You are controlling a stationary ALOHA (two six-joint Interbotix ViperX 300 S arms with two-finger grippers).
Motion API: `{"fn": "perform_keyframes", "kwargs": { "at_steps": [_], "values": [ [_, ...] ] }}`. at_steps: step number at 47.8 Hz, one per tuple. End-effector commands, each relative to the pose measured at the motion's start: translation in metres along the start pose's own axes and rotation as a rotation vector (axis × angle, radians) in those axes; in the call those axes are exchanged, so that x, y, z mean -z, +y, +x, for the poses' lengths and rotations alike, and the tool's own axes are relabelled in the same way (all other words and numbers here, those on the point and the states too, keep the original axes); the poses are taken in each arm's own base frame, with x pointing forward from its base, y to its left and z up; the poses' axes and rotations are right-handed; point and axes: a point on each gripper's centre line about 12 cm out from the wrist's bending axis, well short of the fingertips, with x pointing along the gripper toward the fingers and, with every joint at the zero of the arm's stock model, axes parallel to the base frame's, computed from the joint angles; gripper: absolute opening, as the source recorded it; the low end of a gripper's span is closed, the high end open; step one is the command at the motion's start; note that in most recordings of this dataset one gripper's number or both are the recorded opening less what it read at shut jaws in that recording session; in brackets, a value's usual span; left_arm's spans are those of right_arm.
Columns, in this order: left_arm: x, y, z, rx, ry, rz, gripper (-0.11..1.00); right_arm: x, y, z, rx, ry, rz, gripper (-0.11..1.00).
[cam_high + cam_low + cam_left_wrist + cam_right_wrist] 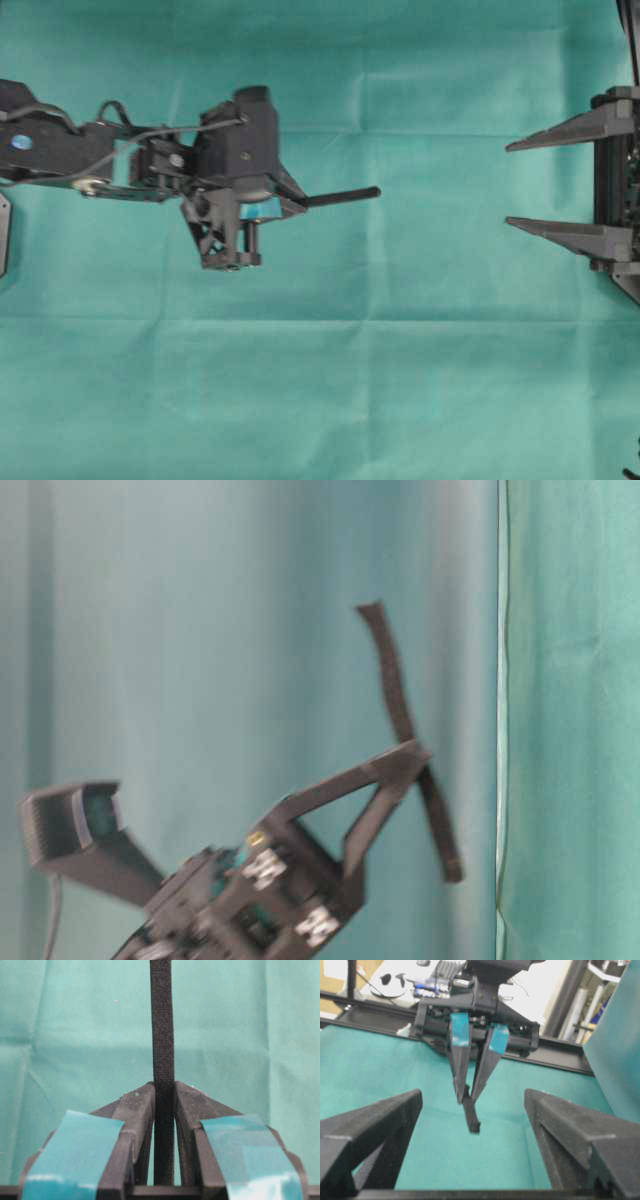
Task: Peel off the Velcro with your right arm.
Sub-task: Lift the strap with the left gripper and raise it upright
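The Velcro (345, 195) is a thin black strip held above the teal cloth, one free end pointing towards the right side. My left gripper (298, 203), the one with teal finger patches, is shut on it near its middle. In the left wrist view the Velcro (162, 1035) runs straight up between the closed fingers (137, 1110). In the table-level view the strip (390, 670) sticks out both ways past the fingertips. My right gripper (509, 185) stands wide open at the right edge, well apart from the strip. From the right wrist the Velcro (471, 1117) hangs ahead between the open fingers (395, 1115).
Teal cloth (380, 380) covers the whole table, with creases across it. A teal backdrop (615, 1045) rises at the side. Black frame rails (560, 1052) and lab equipment lie behind the left arm in the right wrist view.
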Motion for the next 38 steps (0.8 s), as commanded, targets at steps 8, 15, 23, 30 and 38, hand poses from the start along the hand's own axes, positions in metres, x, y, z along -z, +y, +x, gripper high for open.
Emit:
{"fn": "perform_keyframes", "kwargs": {
  "at_steps": [8, 15, 23, 30, 38],
  "values": [
    [-0.016, -0.007, -0.037, 0.017, -0.098, 0.0, 0.1, -0.012, -0.001, 0.014, 0.0, -0.009, -0.014, 0.62],
    [-0.017, -0.009, -0.047, 0.026, -0.119, -0.031, 0.1, -0.012, 0.0, 0.023, -0.009, 0.009, -0.074, 0.62],
    [-0.02, -0.01, -0.056, 0.036, -0.159, -0.1, 0.1, -0.01, 0.0, 0.038, -0.02, 0.036, -0.173, 0.62],
    [-0.022, -0.01, -0.064, 0.049, -0.215, -0.191, 0.1, -0.011, -0.003, 0.049, -0.011, 0.051, -0.237, 0.62],
    [-0.021, -0.01, -0.07, 0.071, -0.264, -0.316, 0.1, -0.006, -0.011, 0.062, 0.013, 0.061, -0.29, 0.62]
  ]
}}
